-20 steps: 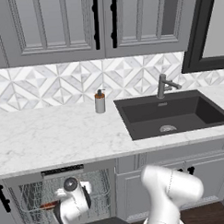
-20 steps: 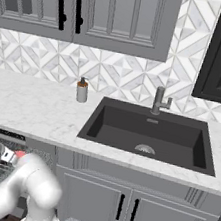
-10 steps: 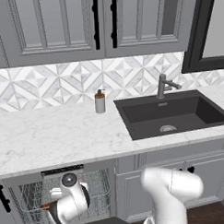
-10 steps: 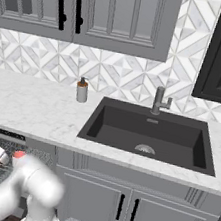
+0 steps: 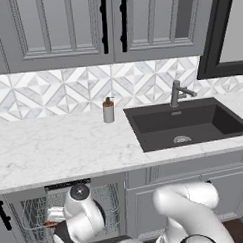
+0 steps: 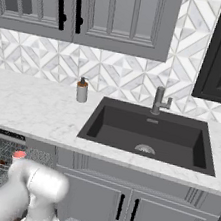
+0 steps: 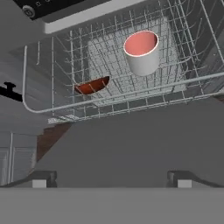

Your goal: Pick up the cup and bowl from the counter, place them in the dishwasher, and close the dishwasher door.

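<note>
In the left base view, the white marble desk (image 5: 59,146) runs across the middle of the frame, with a soap dispenser (image 5: 108,110) standing on it near the backsplash and the black sink (image 5: 186,123) set into it at the right, a faucet (image 5: 178,92) behind the basin. Below the desk at the lower left, the dishwasher (image 5: 66,188) stands open, its wire rack (image 5: 35,220) showing under the dark control strip. The white arm bends low in front of it.

In the right base view, the dishwasher sits at the lower left edge, and the cup (image 6: 18,156), red-pink at its top, shows in the rack just above the arm's white elbow.

In the hand view, the cup (image 7: 141,53) lies tilted in the upper middle of the rack (image 7: 109,101), its red-pink mouth open toward the camera. The bowl (image 7: 92,85) rests tipped on edge to the left and lower, apart from the cup. The dishwasher door (image 7: 131,144) spreads flat and dark across the lower half. The tool (image 7: 111,179) has its fingertips (image 7: 43,178) set wide apart at the bottom and holds nothing
</note>
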Tool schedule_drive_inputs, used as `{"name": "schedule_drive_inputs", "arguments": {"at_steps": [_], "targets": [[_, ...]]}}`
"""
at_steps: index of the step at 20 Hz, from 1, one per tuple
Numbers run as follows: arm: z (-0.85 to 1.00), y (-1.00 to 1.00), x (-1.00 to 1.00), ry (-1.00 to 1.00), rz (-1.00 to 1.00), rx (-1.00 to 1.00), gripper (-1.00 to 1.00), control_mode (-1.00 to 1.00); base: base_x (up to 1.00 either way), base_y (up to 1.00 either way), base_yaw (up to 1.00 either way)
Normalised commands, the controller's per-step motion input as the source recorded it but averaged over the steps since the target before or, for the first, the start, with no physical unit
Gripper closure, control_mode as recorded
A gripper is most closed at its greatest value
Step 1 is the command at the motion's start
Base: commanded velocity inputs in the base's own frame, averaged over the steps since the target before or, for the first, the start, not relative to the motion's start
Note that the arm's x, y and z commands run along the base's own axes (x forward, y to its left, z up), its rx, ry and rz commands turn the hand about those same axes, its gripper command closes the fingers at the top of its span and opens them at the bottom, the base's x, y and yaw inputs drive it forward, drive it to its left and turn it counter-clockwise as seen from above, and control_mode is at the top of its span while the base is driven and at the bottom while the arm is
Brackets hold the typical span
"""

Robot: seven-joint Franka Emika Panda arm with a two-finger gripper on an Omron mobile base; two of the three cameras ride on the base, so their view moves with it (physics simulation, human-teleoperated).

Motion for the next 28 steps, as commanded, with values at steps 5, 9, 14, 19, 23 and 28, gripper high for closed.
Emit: {"name": "schedule_drive_inputs", "arguments": {"at_steps": [5,9,14,19,23,28], "targets": [[0.88,0.38,-1.0,0.04,0.0,0.0,-1.0,-1.0,0.0,0.0,0.0],[0.85,0.31,-1.0,0.11,0.0,0.0,-1.0,-1.0,0.0,0.0,0.0],[0.38,0.02,-1.0,0.02,0.0,0.0,-1.0,-1.0,0.0,0.0,0.0],[-0.38,0.0,-1.0,-0.01,0.0,-0.04,-1.0,-1.0,0.0,0.0,0.0],[-0.9,0.0,-0.64,-0.02,0.0,-0.11,-1.0,-1.0,0.0,0.0,0.0],[-0.85,0.02,0.01,-0.07,-0.02,-0.03,-1.0,-1.0,0.0,0.0,0.0]]}}
